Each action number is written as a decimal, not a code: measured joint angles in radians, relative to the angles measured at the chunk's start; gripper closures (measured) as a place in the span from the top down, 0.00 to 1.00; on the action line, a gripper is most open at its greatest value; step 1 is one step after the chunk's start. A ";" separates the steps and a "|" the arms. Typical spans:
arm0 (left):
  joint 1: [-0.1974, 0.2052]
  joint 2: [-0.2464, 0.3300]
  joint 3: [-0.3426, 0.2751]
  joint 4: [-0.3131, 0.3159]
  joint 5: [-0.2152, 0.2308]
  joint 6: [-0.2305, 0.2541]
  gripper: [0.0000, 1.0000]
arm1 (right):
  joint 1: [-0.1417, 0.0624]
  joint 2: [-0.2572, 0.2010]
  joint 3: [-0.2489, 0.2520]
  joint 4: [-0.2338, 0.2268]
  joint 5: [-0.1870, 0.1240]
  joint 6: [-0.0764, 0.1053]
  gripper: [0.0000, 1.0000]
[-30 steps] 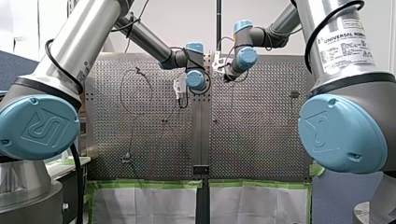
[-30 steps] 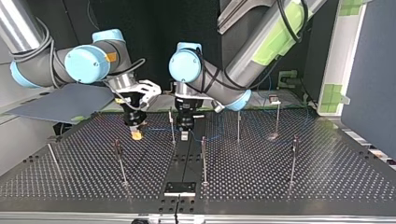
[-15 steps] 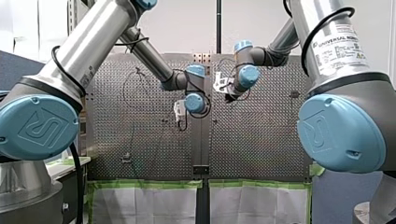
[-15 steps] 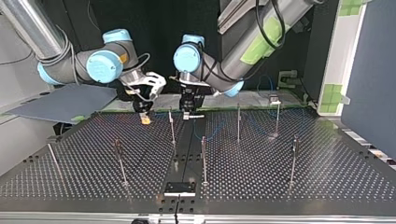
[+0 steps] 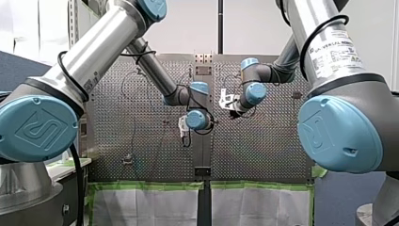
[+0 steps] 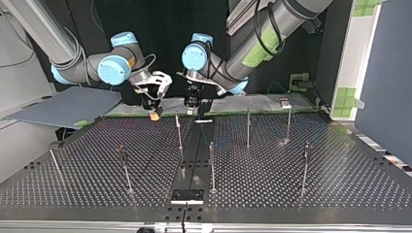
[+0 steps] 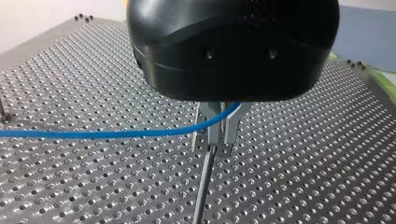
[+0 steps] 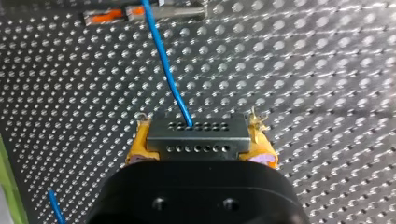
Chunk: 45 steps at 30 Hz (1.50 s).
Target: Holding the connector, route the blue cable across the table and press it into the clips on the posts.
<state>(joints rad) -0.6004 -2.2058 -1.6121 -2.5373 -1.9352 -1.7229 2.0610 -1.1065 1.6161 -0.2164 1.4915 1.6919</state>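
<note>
Blue cable (image 7: 116, 134) nipped in my left pincer (image 7: 220, 135), metal fingers closed, at top of a post (image 7: 204, 182). Connector (image 8: 196, 133) clamped in my right pincer (image 8: 200, 145), yellow pads. Both upper middle, top view. Routing step. Next, likely: press cable down into clip, tension kept.

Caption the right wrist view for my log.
My right gripper clamps the connector, blue cable trailing ahead over the perforated table.

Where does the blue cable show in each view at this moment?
Front view: blue cable likely the thin dark line on the perforated table's left half.
Top view: faint blue line right of the middle posts.
Left wrist view: the cable crosses to my left gripper.
Right wrist view: runs ahead from the connector in my right gripper.
Shared landmark: the perforated table.
</note>
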 joint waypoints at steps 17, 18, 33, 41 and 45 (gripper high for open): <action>0.023 -0.055 0.007 0.046 0.012 -0.011 0.02 | -0.022 0.041 0.004 -0.015 -0.024 -0.007 0.00; 0.023 -0.056 0.010 0.049 0.013 -0.012 0.02 | -0.024 0.041 0.004 -0.015 -0.024 -0.007 0.00; 0.054 -0.099 0.082 0.030 0.039 -0.011 0.02 | -0.061 0.061 0.003 -0.084 -0.057 0.015 0.00; 0.088 -0.125 0.144 0.033 0.051 0.000 0.02 | -0.081 0.069 -0.010 -0.104 -0.076 0.028 0.00; 0.095 -0.126 0.170 0.031 0.055 0.006 0.02 | -0.088 0.081 -0.023 -0.108 -0.083 0.033 0.00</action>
<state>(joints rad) -0.5055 -2.3313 -1.4426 -2.5059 -1.8805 -1.7174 1.9726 -1.0259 1.5927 -0.3246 1.4082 1.7245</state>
